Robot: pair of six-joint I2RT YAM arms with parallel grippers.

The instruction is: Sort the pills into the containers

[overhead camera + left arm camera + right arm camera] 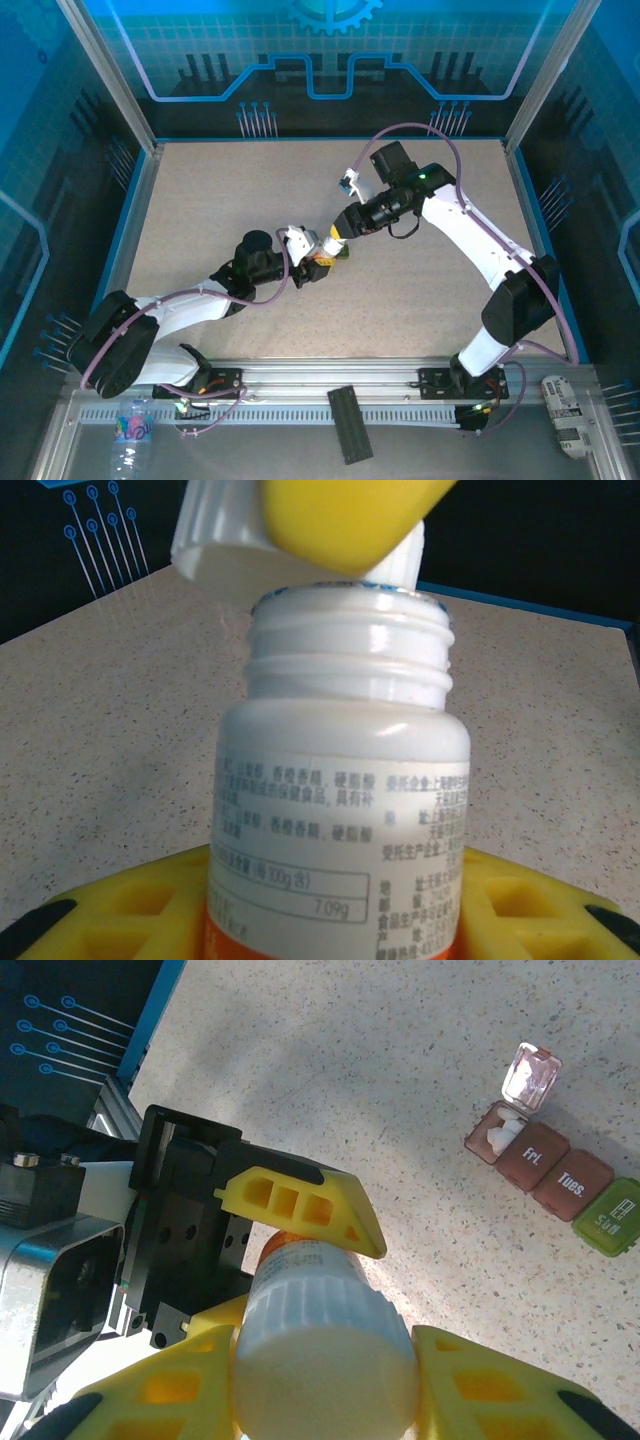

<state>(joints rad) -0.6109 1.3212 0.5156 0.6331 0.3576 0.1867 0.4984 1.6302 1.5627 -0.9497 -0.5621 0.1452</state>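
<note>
The step in hand is opening the bottle (340, 800): the left hand (335, 910) is clamped on its body, and the right hand (328, 1385) is clamped on the ribbed white cap (225, 550), which sits tilted off the threaded neck; the containers (555, 1175) lie on the counter (400, 1080) well apart from both, one end compartment's clear lid (530, 1075) open with white pills (503, 1135) inside; next, I judge, the cap must go aside and the bottle tip over a compartment

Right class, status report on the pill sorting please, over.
Left gripper shut on bottle. Right gripper shut on cap, cap above the neck, tilted. Containers on table, end compartment open, white pills inside. Nothing between bottle and containers.
</note>
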